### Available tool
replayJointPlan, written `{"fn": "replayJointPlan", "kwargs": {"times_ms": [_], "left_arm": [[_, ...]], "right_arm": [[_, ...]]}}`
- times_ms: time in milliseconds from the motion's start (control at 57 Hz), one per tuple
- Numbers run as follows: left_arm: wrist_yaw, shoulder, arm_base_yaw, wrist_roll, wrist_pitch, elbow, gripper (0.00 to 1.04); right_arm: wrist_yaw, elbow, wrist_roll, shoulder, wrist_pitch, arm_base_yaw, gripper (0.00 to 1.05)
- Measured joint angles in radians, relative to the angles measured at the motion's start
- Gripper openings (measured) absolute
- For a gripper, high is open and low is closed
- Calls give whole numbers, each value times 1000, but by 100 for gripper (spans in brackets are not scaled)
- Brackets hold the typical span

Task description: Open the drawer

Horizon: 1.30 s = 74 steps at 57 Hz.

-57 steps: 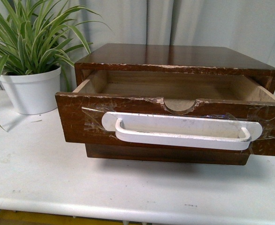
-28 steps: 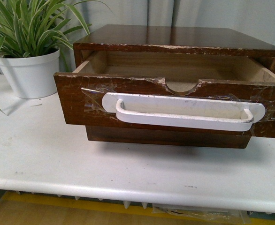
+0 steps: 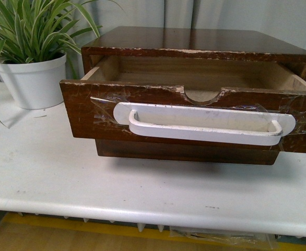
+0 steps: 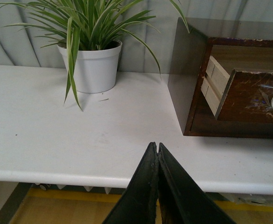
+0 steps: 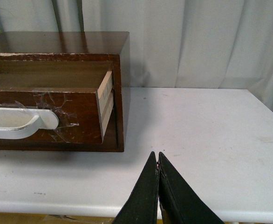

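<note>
Drawer (image 3: pixel 189 117): wide, shallow, dark-brown wood front, edges chipped pale along the top. Stands pulled well out of its dark-brown cabinet (image 3: pixel 200 42), front overhanging the cabinet base. Inside bare, pale unfinished wood, nothing in it. Half-round notch (image 3: pixel 201 96) cut in the middle of the top edge. Long white handle (image 3: pixel 204 124) runs level across the front, held at both ends by clear crinkled tape (image 3: pixel 102 116). Paint on the handle is scuffed. Side boards show pale in both wrist views.
</note>
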Motion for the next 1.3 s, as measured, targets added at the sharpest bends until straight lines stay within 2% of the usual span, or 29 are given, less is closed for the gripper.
{"fn": "replayJointPlan", "kwargs": {"times_ms": [404,439,982,1018,1298], "left_arm": [[0,0,0,0,0,0,4],[0,0,0,-2,0,0,8],[0,0,0,-2,0,0,100],[0,0,0,-2,0,0,100],[0,0,0,-3,0,0,99]], "right_arm": [[2,-41,0,-40,6,0,1],[2,-41,0,-40,6,0,2],[2,-41,1,-40,6,0,94],[2,-41,1,-40,6,0,98],[2,-41,2,-40,6,0,96]]}}
